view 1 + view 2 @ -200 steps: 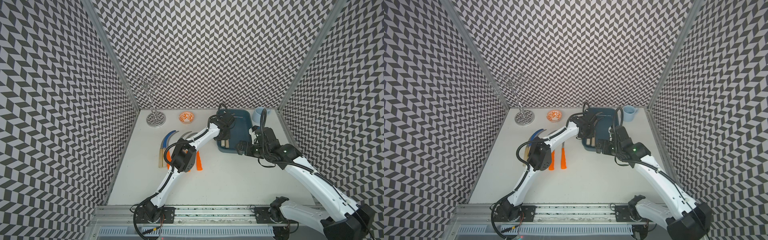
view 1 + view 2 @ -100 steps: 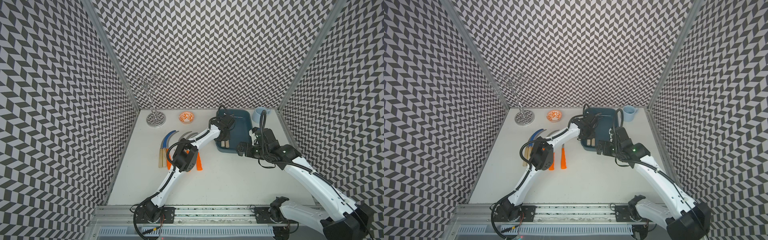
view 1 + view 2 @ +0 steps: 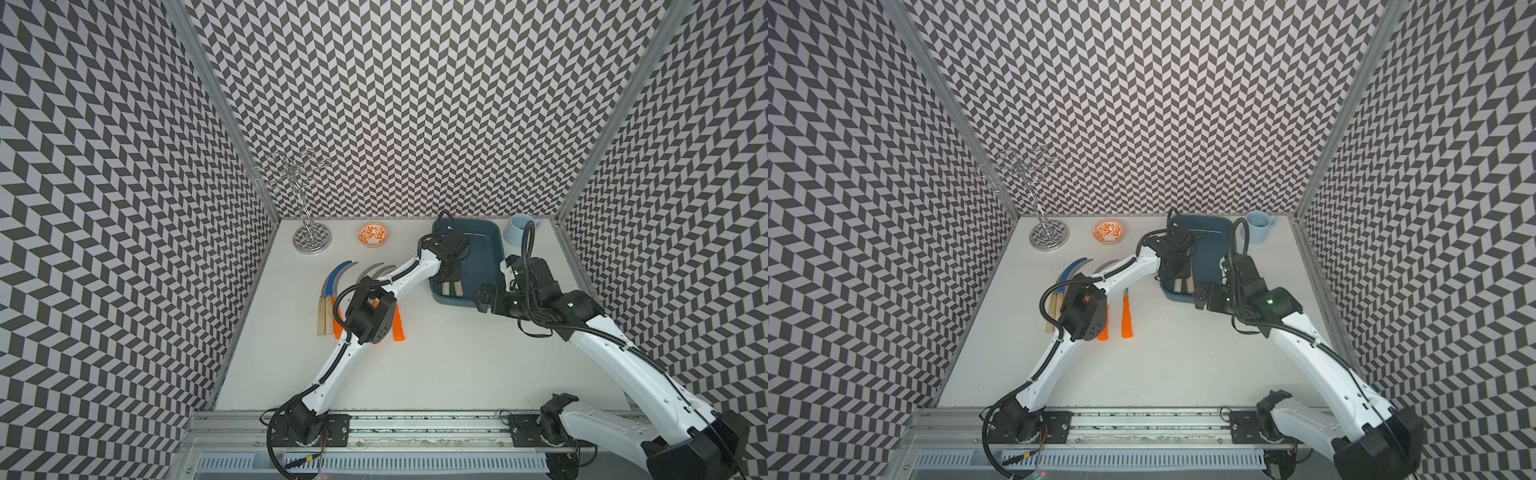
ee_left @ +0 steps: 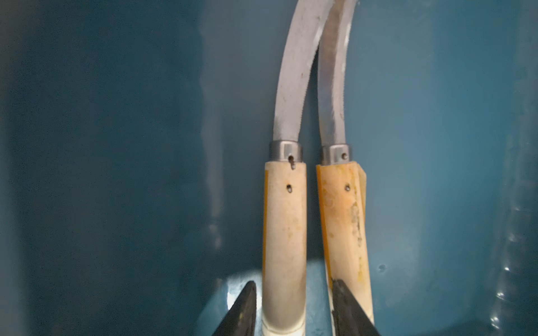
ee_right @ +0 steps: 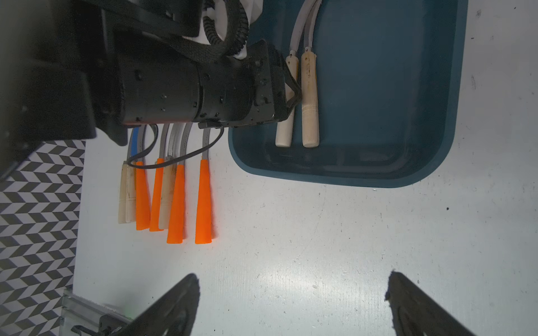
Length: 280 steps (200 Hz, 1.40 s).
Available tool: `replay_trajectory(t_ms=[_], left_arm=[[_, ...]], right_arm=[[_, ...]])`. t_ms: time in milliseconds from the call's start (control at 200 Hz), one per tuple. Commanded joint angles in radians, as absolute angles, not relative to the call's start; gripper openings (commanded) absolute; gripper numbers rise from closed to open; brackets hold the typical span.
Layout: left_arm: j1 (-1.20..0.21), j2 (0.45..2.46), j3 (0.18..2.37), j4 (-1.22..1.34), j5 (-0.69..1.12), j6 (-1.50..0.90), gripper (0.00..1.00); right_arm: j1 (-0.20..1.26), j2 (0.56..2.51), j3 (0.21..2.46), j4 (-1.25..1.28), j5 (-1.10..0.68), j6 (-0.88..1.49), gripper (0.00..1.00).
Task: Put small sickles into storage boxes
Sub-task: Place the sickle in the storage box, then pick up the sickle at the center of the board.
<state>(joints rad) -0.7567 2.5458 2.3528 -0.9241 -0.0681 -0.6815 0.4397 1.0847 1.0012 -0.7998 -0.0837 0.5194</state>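
Two wood-handled sickles (image 4: 283,232) lie side by side, nearly touching, on the floor of the teal storage box (image 5: 378,87), handles toward its near end and blades curving toward the far end. The left fingers (image 4: 244,308) stand apart on either side of one handle, with a gap visible on each side, so that sickle is judged released, not clamped. The left arm is stretched from its base across the counter (image 3: 436,353) and over the row of waiting sickles (image 5: 174,200), with the wrist bent down into the near end of the box. The right fingers (image 5: 174,305) are spread wide and empty; that arm is bent at the elbow, its wrist held above the counter just beside the box's near corner. The waiting row, of orange and pale wood handles with one blue blade (image 3: 332,278), lies packed closely and parallel, well apart from the box. The sickles are judged stiff and light, with toothed steel edges best avoided. Hold is best taken at mid-handle. The tapered orange plastic is expected to be slippery. Neighbours touch, so little room is left for the fingers.
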Motion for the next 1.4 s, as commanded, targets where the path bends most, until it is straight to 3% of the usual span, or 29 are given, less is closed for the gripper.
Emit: replay_trajectory(t_ms=[0,205,335,411,501,586,601,621,1132,1397], left_arm=[[-0.754,2.479,2.363,-0.929,-0.079,-0.678,0.45],[-0.753,2.424,2.38,-0.949,-0.081,-0.675,0.48],[-0.752,2.383,2.379,-0.965,-0.09,-0.672,0.57],[-0.752,2.361,2.378,-0.985,-0.102,-0.672,0.66],[-0.752,2.323,2.357,-0.997,-0.112,-0.673,0.84],[-0.752,2.279,2.316,-0.994,-0.112,-0.676,0.88],[-0.751,2.271,2.307,-0.995,-0.114,-0.677,0.96],[-0.751,2.261,2.296,-0.994,-0.116,-0.679,1.0],[-0.733,1.981,1.926,-0.981,-0.164,-0.699,1.0],[-0.725,1.797,1.675,-0.91,-0.169,-0.718,1.0]], right_arm=[[0.433,1.069,0.999,-0.766,-0.091,0.514,1.0],[0.43,1.07,1.0,-0.761,-0.094,0.519,0.99],[0.43,1.074,1.008,-0.758,-0.098,0.52,1.0],[0.43,1.077,1.014,-0.754,-0.112,0.508,1.0],[0.43,1.087,1.024,-0.75,-0.139,0.494,1.0],[0.43,1.096,1.031,-0.749,-0.156,0.495,1.0],[0.432,1.097,1.032,-0.749,-0.16,0.495,0.99],[0.43,1.098,1.032,-0.747,-0.163,0.495,1.0],[0.456,1.089,1.005,-0.688,-0.257,0.55,0.99],[0.594,1.068,0.975,-0.663,-0.184,0.648,0.99]])
